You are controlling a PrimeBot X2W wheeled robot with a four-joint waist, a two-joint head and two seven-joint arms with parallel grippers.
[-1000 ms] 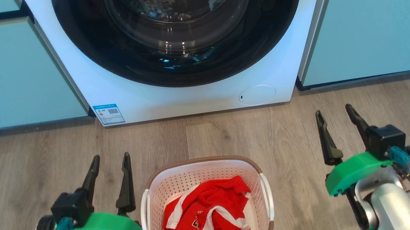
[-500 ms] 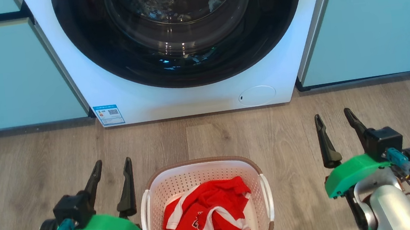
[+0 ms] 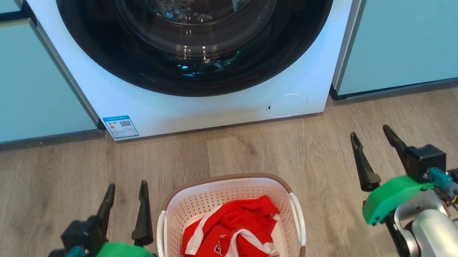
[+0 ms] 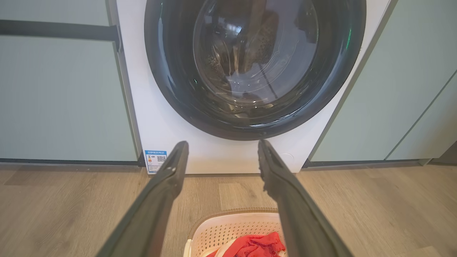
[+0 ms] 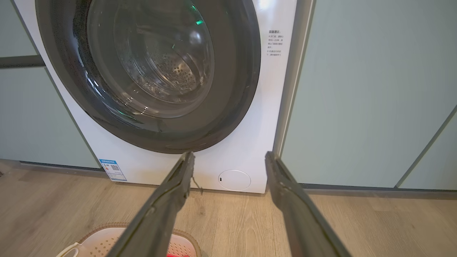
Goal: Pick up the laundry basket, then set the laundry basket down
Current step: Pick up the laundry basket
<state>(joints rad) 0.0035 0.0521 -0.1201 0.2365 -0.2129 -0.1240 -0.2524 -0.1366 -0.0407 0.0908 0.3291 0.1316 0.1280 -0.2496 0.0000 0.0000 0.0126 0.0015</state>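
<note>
Floor (image 3: 231,149): laundry basket (image 3: 219,198) beside left hand (image 3: 127,185)

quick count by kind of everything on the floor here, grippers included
laundry basket: 1
red and white garment in the basket: 1, as far as the heap shows
washing machine: 1
grippers: 2 (left gripper, right gripper), both open, either side of the basket
total: 5
</note>
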